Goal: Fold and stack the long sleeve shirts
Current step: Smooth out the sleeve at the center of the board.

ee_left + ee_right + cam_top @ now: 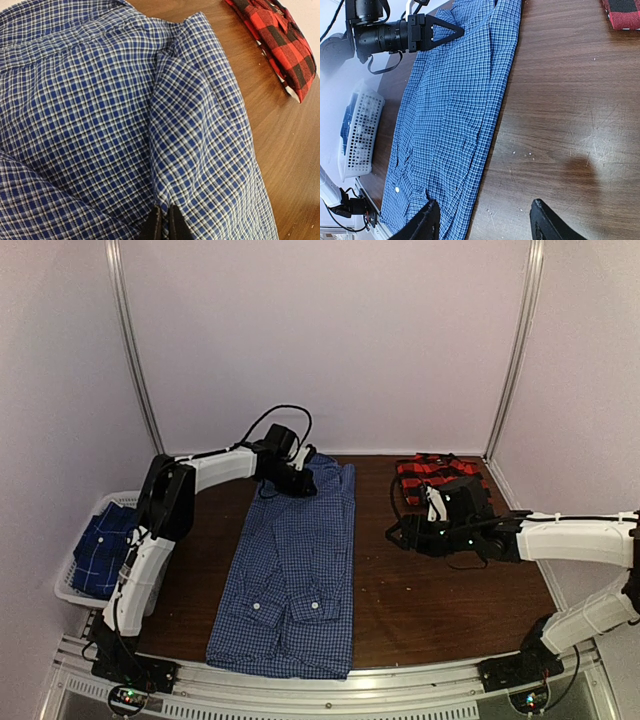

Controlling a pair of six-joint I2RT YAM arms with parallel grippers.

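1. The left arm rises from its base at the near left corner, bends at a high elbow, and sends its white forearm out to the right over the far half of the table.
2. The left gripper sits low at the far end of the blue-and-white gingham shirt. Its fingertips are pressed together and nip a raised fold of the cloth.
3. The gingham shirt lies flat in a long strip down the middle of the table. Its sleeves are folded in, and two cuffs with white buttons lie near the front edge.
4. The right arm climbs from the near right corner, then runs its forearm level and leftward across the right side of the table.
5. The right gripper hangs over bare wood between the gingham shirt and the red-and-black plaid shirt. Its fingers are spread wide and hold nothing.
6. The red-and-black plaid shirt lies folded at the far right of the table, just beyond the right wrist.
7. The darker blue plaid shirt lies in a white basket by the table's left edge, beside the left arm.
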